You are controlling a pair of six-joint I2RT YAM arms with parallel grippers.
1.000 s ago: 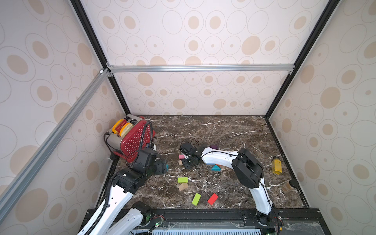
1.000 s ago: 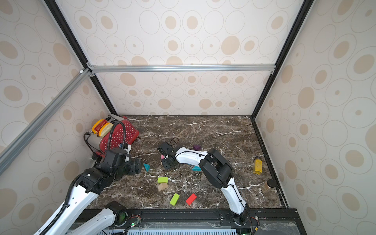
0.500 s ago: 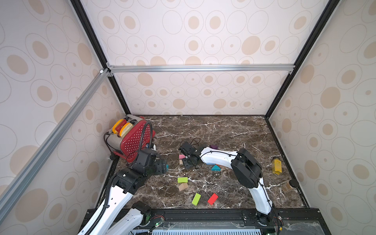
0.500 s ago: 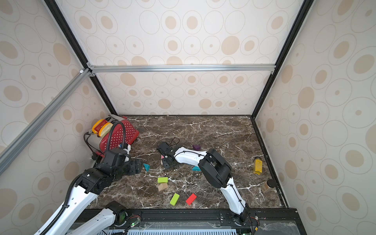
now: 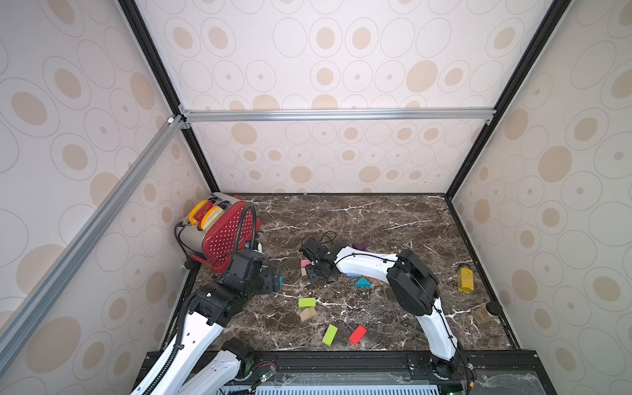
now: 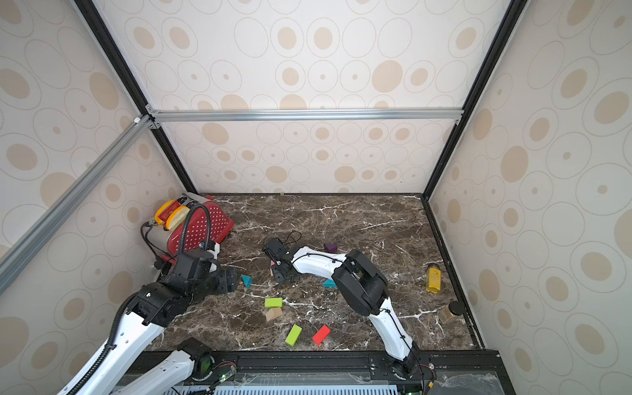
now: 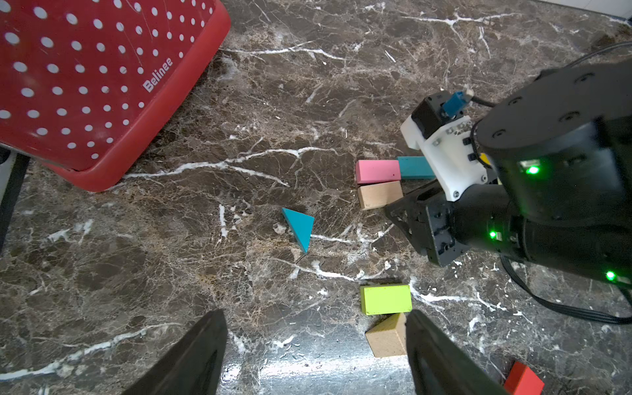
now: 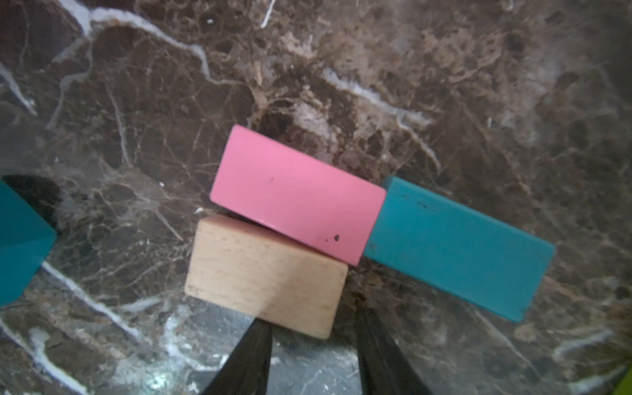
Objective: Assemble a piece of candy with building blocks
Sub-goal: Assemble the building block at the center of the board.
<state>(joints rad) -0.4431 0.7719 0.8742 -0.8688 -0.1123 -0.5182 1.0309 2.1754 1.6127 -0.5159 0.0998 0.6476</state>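
The building blocks lie scattered on the marble floor. A pink brick [image 8: 297,195], a tan brick [image 8: 266,273] and a teal brick [image 8: 458,248] lie touching one another. My right gripper [image 8: 312,315] is open by a narrow gap, its fingertips at the tan brick's near edge; in a top view the right gripper [image 5: 316,273] stands over this group. My left gripper [image 7: 314,318] is wide open with nothing between its fingers. A teal wedge [image 7: 299,227] lies ahead of it, and a green brick [image 7: 386,299] and a tan wedge [image 7: 388,337] lie by one finger.
A red perforated toaster [image 5: 227,236] stands at the back left, close behind my left arm. Another green brick [image 5: 329,334] and a red brick [image 5: 357,334] lie near the front. A second teal wedge [image 5: 362,282], a purple block [image 5: 359,246], a yellow bottle [image 5: 464,280] and a jar [image 5: 485,312] lie to the right.
The right gripper's jaws have parted a little at the tan brick. The left arm has not moved.
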